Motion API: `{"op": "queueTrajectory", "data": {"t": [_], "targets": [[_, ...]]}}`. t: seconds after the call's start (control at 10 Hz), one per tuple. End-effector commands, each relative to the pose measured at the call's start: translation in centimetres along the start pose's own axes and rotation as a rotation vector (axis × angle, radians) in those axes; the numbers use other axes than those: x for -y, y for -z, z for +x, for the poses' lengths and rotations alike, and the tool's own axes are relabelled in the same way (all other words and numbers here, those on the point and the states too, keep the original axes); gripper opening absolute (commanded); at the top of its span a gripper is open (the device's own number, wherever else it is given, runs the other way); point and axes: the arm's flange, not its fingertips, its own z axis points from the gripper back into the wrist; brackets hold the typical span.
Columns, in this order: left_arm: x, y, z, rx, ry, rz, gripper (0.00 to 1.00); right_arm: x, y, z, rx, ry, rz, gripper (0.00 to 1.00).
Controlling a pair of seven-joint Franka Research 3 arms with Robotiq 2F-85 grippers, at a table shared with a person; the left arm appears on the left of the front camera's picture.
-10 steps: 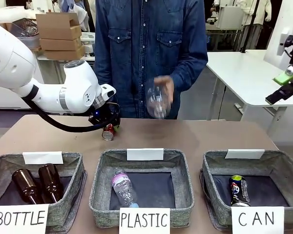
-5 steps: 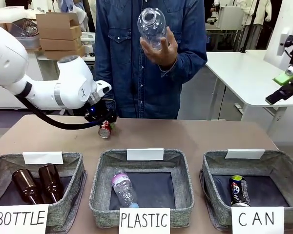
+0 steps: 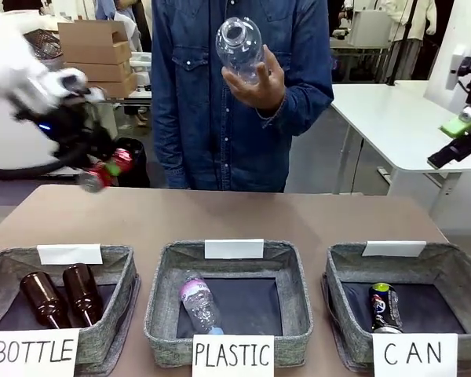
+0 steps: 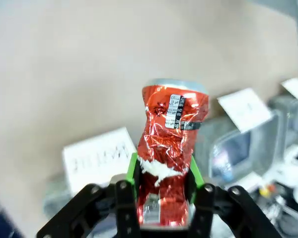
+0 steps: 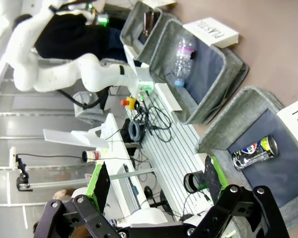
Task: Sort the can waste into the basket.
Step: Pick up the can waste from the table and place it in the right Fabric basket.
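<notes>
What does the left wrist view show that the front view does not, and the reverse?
Left wrist view alone: the red can's crumpled skin and printed label, pinched between the left gripper's green fingers.

Front view alone: the person's hand holding a clear bottle, two brown bottles in the BOTTLE basket, and a black can in the CAN basket.

Both: the red can held above the table, blurred in front.
</notes>
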Motion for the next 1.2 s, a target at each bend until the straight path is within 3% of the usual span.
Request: {"op": "queueTrajectory", "data": {"t": [0.0, 0.2, 0.4, 0.7, 0.8, 0.9, 1.0, 1.1], "targets": [[-1.3, -6.7, -7.1, -0.074, 0.137, -0.078, 0.27, 0.0, 0.0, -0.1, 0.003, -0.020, -0.012, 1.00], [-0.2, -10.6, -13.1, -0.226, 0.413, -0.307, 0.27, 0.0, 0.0, -0.1, 0.003, -0.020, -0.012, 1.00], [2.1, -12.0, -19.1, -0.269, 0.591, -0.562, 0.27, 0.0, 0.0, -0.1, 0.003, -0.020, -0.012, 1.00], [4.9, -9.8, -25.1, -0.110, 0.764, -0.563, 0.27, 0.0, 0.0, -0.1, 0.003, -0.020, -0.012, 1.00], [5.7, -8.4, -26.0, 0.114, 0.861, -0.432, 0.27, 0.0, 0.0, -0.1, 0.003, -0.020, -0.012, 1.00], [6.4, -7.1, -26.5, 0.251, 0.979, -0.360, 0.27, 0.0, 0.0, -0.1, 0.003, -0.020, -0.012, 1.00], [7.1, -6.1, -26.6, 0.336, 1.029, -0.291, 0.27, 0.0, 0.0, -0.1, 0.003, -0.020, -0.012, 1.00], [7.8, -5.3, -26.1, 0.357, 1.048, -0.251, 0.27, 0.0, 0.0, -0.1, 0.003, -0.020, -0.012, 1.00]]}}
